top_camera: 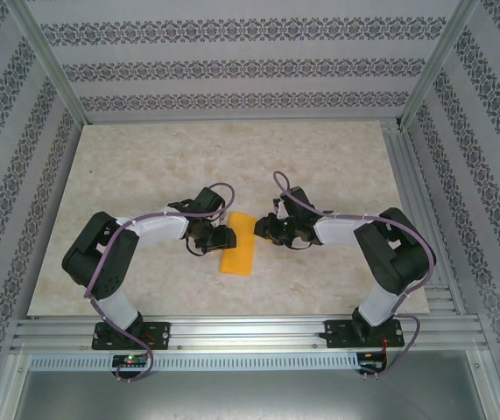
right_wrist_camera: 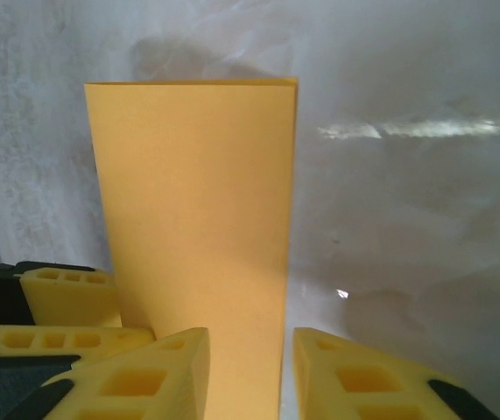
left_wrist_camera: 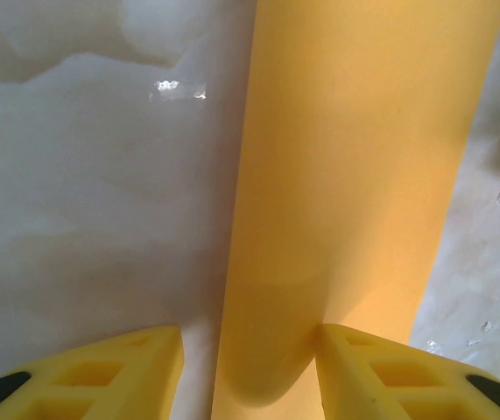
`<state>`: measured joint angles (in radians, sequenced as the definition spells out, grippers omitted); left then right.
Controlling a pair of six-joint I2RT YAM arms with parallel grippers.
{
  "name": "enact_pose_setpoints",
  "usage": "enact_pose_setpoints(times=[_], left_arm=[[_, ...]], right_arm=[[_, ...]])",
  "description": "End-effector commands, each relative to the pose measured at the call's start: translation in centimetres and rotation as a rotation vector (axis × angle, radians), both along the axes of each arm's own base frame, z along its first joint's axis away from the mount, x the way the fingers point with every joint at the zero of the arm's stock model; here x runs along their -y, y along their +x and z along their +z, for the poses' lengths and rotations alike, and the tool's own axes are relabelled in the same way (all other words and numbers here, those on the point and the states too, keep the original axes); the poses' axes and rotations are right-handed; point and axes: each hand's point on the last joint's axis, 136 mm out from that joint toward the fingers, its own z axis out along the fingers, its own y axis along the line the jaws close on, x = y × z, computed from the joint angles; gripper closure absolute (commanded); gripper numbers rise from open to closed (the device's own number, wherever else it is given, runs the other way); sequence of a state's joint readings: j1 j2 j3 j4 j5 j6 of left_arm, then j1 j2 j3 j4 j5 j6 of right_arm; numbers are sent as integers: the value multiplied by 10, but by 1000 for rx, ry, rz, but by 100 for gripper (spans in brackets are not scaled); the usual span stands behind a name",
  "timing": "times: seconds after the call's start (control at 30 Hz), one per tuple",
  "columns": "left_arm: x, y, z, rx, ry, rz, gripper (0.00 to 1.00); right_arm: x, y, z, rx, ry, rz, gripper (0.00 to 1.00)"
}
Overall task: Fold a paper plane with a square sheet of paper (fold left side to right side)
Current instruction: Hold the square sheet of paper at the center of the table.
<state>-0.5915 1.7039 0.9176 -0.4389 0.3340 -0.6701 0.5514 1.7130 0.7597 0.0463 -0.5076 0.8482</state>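
Yellow-fingered; showing left gripper (left_wrist_camera: 250, 341) spread astride one long edge of the sheet of paper (left_wrist_camera: 355, 175), right gripper (right_wrist_camera: 245, 341) parted astride the other, pinching nothing. Lying folded narrow, flat on the marbled table (top_camera: 320, 157) between them. Probably handling light, limp, slippery; lifting by a free edge.

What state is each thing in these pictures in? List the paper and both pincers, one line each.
Square sheet of paper: folded over into a narrow rectangle, lying flat on the table.
Left pincer: open, fingers spread either side of the paper's long edge.
Right pincer: open, a gap between its fingers at the paper's other long edge.
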Motion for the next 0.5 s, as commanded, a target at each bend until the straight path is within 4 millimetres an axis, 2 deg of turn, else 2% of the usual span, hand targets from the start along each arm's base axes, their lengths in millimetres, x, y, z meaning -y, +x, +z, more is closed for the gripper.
enact_pose_setpoints(times=[0.0, 0.47], left_arm=[[-2, 1, -16, -4, 51, -8, 52], [0, 0, -17, -6, 55, -14, 51]], right_arm=[[-21, 9, 11, 28, 53, 20, 73], [-20, 8, 7, 22, 12, 15, 74]])
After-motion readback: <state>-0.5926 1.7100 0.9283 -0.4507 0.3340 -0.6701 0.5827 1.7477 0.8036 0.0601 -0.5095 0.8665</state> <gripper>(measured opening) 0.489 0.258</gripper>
